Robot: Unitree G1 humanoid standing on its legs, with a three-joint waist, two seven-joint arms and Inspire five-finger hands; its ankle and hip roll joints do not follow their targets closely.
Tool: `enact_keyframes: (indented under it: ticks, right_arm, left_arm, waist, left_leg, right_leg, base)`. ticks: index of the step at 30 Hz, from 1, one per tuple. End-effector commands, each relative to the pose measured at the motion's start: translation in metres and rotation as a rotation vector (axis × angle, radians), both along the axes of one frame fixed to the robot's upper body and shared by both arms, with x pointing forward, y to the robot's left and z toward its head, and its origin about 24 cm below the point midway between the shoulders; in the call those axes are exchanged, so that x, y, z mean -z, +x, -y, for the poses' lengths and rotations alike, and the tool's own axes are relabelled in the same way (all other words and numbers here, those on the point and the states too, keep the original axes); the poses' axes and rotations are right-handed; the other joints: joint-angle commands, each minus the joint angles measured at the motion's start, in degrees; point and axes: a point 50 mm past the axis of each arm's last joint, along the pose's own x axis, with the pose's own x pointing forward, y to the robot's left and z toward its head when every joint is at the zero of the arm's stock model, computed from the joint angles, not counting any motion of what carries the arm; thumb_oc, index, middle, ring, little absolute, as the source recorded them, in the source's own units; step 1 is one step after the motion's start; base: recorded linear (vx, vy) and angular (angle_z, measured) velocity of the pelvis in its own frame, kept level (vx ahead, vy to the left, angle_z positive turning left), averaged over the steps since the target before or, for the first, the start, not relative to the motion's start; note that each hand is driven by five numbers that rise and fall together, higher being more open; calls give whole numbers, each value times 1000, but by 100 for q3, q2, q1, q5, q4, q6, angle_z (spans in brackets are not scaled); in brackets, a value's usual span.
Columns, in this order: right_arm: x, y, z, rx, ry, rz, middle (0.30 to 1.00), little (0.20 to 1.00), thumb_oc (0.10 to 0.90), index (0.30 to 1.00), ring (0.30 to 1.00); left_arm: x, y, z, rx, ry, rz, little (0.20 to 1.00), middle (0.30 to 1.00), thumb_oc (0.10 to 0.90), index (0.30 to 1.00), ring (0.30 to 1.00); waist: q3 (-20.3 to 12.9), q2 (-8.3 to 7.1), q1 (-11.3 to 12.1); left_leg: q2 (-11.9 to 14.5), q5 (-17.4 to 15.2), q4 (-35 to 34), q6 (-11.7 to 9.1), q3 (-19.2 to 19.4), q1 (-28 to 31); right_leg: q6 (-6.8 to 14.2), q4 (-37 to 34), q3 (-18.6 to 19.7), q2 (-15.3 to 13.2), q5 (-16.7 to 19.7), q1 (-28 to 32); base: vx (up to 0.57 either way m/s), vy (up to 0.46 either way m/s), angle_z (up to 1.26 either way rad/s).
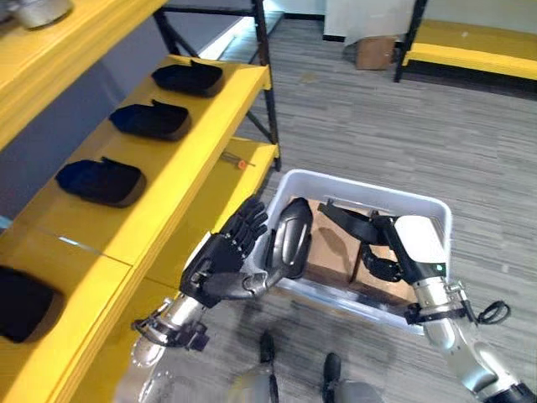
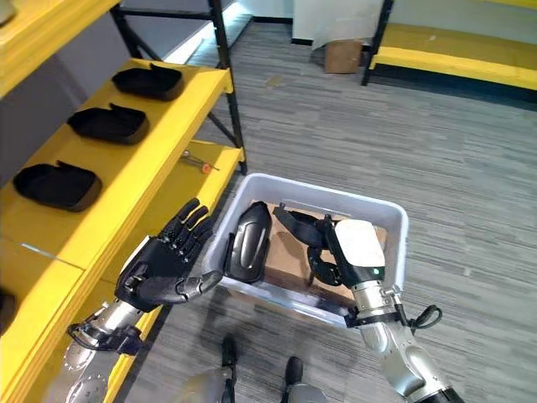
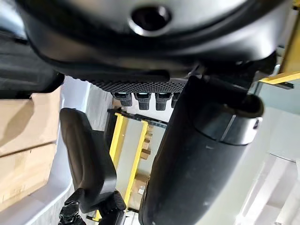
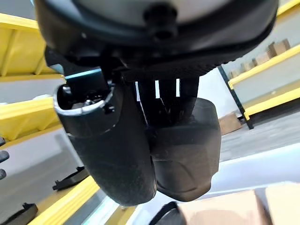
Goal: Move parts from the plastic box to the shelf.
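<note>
Left robot hand (image 2: 164,267) beside white plastic box (image 2: 379,211), fingers straight and spread, thumb near dark curved plastic part (image 2: 249,238) that stood upright inside box at its left wall. Right robot hand (image 2: 329,249) above box over brown cardboard liner (image 2: 288,252), fingers curled round second dark part (image 4: 187,145). Four more dark parts (image 1: 101,180) lay in row on yellow metal shelf (image 1: 180,172)

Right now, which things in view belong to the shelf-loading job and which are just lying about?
Job: white plastic box; dark part leaning on its wall; left hand, open; right hand above the box; yellow shelf with placed parts.

Lying about: cardboard box; screwdriver.
</note>
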Motion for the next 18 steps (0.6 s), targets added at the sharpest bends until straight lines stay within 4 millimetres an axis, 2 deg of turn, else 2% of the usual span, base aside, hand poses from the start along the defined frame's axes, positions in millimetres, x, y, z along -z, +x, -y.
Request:
enact_keyframes:
  ticks: [1, 2, 4, 7, 11, 17, 18]
  right_arm:
    - [-48, 7, -7, -50, 97, 284, 300, 300, 400, 300, 300]
    - [-45, 7, -2, -28, 112, 281, 300, 300, 400, 300, 300]
    - [-43, 7, -1, -26, 121, 286, 300, 300, 400, 300, 300]
    - [-45, 6, 1, -14, 134, 303, 300, 300, 400, 300, 300]
    - [-57, 6, 2, 31, 133, 393, 300, 300, 400, 300, 300]
    - [-65, 7, -2, 71, 183, 492, 300, 300, 400, 300, 300]
    - [-68, 7, -2, 71, 200, 502, 300, 300, 400, 300, 300]
  left_arm:
    - [-46, 6, -4, -36, -30, 272, 1000, 1000, 900, 1000, 1000]
    - [-47, 6, -4, -2, -74, 272, 1000, 1000, 900, 1000, 1000]
    - [-47, 7, -5, -14, -67, 276, 1000, 1000, 900, 1000, 1000]
    - [-47, 8, -5, -20, -24, 277, 1000, 1000, 900, 1000, 1000]
    - [-50, 4, -2, 69, 6, 280, 1000, 1000, 900, 1000, 1000]
    - [-53, 4, 14, 123, 124, 330, 1000, 1000, 900, 1000, 1000]
    - [-57, 3, 16, 122, 159, 369, 1000, 1000, 900, 1000, 1000]
  waist:
    - [-710, -258, -304]
    - [-780, -225, -376]
    - [-786, -183, -380]
    - [-817, -158, -397]
    - [-934, -108, -282]
    - [-1055, -155, -193]
    - [-1063, -172, -180]
  left_leg:
    - [355, 255, -13, -25, 182, 267]
    - [402, 213, -202, -60, 160, 522]
    - [352, 262, -258, -52, 49, 516]
    - [209, 58, -397, 9, 109, 601]
    - [-167, -122, -785, 186, 117, 767]
    - [-368, -178, -966, 359, 259, 856]
    - [-409, -187, -1022, 387, 386, 897]
  right_leg:
    - [247, 652, 418, 78, -517, -209]
    - [317, 659, 519, 3, -457, -275]
    - [370, 644, 594, -41, -423, -263]
    - [486, 597, 613, -153, -353, -211]
    - [778, 336, 443, -422, -127, -39]
    - [986, 61, 266, -667, 219, 38]
    - [1037, -36, 164, -773, 410, 15]
  base:
    - [-30, 518, 74]
    - [-13, 421, 63]
    - [5, 345, 42]
    - [9, 306, 10]
    - [-16, 437, 30]
    - [-14, 288, 19]
    - [-30, 229, 18]
